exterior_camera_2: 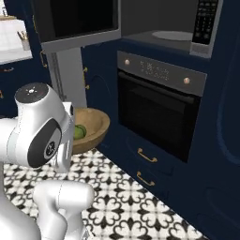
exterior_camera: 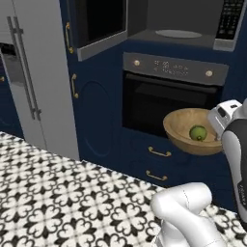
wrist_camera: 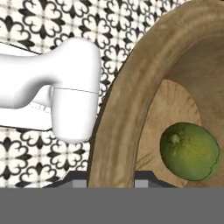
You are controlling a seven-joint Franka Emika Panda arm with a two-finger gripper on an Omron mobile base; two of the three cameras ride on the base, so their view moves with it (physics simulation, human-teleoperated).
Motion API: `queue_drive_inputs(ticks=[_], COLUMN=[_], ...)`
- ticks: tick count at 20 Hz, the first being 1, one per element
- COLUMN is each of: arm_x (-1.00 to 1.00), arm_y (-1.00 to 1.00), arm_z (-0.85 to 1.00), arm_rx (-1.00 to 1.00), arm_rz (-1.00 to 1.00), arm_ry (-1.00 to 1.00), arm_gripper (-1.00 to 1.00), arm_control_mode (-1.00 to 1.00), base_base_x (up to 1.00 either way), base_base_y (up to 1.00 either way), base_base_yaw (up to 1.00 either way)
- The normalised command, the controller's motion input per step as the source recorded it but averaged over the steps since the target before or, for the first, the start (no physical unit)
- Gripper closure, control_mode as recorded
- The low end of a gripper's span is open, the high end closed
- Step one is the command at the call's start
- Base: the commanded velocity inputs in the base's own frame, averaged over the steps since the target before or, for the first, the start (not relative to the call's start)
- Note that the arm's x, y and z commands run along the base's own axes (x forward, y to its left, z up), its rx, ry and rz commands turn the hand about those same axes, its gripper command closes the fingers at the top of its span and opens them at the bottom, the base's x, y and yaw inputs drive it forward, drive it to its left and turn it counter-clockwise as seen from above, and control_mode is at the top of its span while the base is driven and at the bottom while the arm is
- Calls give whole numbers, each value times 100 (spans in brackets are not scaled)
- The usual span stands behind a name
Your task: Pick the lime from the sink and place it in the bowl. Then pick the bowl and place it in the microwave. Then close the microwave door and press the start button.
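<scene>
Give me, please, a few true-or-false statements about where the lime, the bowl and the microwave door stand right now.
1. The lime lies inside the bowl. True.
2. The bowl rests on the microwave turntable. False: it is held up in the air in front of the oven, below the microwave.
3. The microwave door is open. True.
4. The gripper is empty. False: it grips the bowl's rim.
5. The bowl is about level. True.
</scene>
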Motion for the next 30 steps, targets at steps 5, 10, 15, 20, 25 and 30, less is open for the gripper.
queue_drive_inputs(ticks=[5, 10, 15, 20, 25, 30], arm_x=[0, 0, 0, 0, 0, 0], arm_y=[0, 0, 0, 0, 0, 0], arm_z=[0, 0, 0, 0, 0, 0], arm_rx=[0, 0, 0, 0, 0, 0], arm_rz=[0, 0, 0, 0, 0, 0], arm_ry=[0, 0, 0, 0, 0, 0], arm_gripper=[100, 100, 100, 100, 100, 100], arm_control_mode=[100, 100, 100, 100, 100, 100], base_base_x=[62, 82, 89, 84, 44, 5], base_base_y=[-67, -51, -16, 0, 0, 1], base_base_yaw=[30, 25, 18, 15, 13, 8])
